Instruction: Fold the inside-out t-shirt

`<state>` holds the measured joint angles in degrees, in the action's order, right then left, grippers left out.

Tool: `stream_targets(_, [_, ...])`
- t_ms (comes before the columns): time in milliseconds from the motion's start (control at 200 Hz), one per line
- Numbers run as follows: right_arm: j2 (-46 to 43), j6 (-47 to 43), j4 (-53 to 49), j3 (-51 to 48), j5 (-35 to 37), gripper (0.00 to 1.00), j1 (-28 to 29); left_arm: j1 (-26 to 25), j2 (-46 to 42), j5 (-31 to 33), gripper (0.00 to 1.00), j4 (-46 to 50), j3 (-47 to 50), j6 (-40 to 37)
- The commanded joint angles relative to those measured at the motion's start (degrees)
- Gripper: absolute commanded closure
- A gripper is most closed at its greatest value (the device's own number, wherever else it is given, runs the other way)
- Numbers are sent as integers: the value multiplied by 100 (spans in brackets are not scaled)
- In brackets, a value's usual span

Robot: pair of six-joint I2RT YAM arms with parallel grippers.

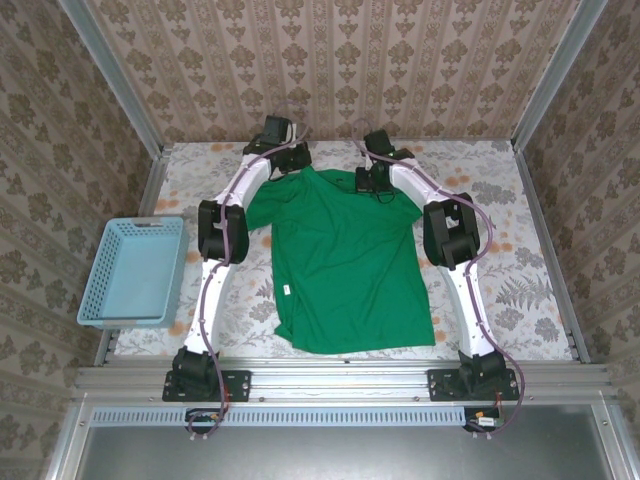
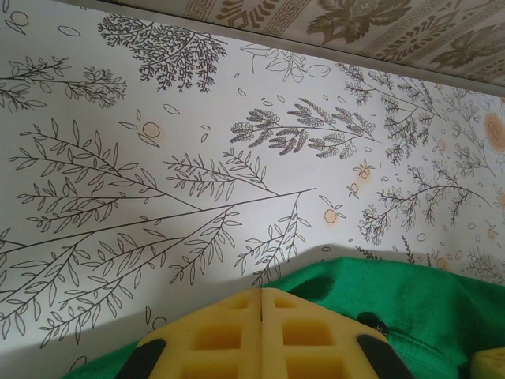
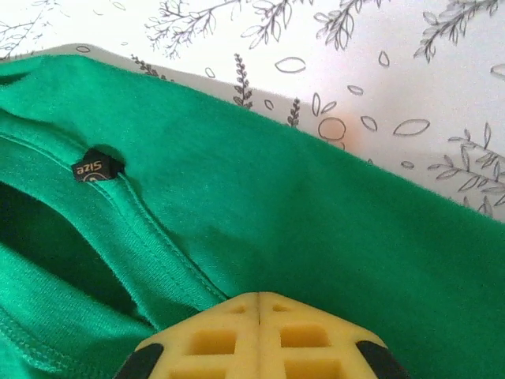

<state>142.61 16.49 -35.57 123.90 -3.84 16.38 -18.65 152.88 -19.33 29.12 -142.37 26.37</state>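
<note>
The inside-out t-shirt is bright green and lies flat on the table, collar at the far end and hem near the arm bases. My left gripper sits at the shirt's far left shoulder edge. In the left wrist view its yellow jaws are shut, with the green cloth coming out from under them, its edge slightly raised. My right gripper is on the far right shoulder, beside the collar. Its jaws are shut, and the collar seam runs in under the tips. A black size label shows at the neck.
A light-blue plastic basket stands at the table's left edge, apart from the shirt. The leaf-patterned tabletop lies bare to the right of the shirt. A metal rail runs along the near edge, and wallpapered walls close in the other three sides.
</note>
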Motion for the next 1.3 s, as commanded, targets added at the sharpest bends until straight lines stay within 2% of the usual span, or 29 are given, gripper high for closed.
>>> stream_targets(0, [-119, -114, -162, 207, 350, 100, -18, 46, -126, -89, 99, -132, 38, -78])
stream_targets(220, [-353, -510, -82, 579, 636, 100, -87, 65, -226, -18, 100, -306, 52, -147])
stream_targets(425, [283, -815, -739, 1806, 727, 100, -255, 108, -227, 71, 98, -498, 45, -181])
stream_targets(630, [620, -998, -318, 2009, 852, 98, -306, 125, -88, 61, 96, -768, -42, -183])
stream_targets(695, [775, -1007, -198, 2166, 898, 90, -314, 137, 25, 39, 91, -780, -176, -162])
stream_targets(730, [886, -1028, -201, 2324, 904, 78, -315, 138, 88, 22, 87, -780, -257, -150])
stream_targets(770, [1022, -1047, -279, 2554, 943, 59, -306, 152, 156, -6, 80, -741, -370, -131])
stream_targets(800, [1097, -1053, -382, 2751, 972, 53, -319, 159, 194, -18, 71, -662, -488, -117])
stream_targets(910, [1054, -1078, -804, 3101, 1111, 45, -326, 269, 177, -8, 49, -53, -960, -24])
stream_targets(995, [632, -1048, -1000, 2766, 1213, 41, -335, 352, -230, 132, 37, 509, -872, -55])
stream_targets(1065, [100, -972, -982, 2106, 1213, 40, -331, 405, -747, 417, 32, 855, -438, -147])
stream_targets(1295, [-2217, 35, -135, -1439, 842, 34, -300, 383, -2880, 845, 29, 482, 2961, -79])
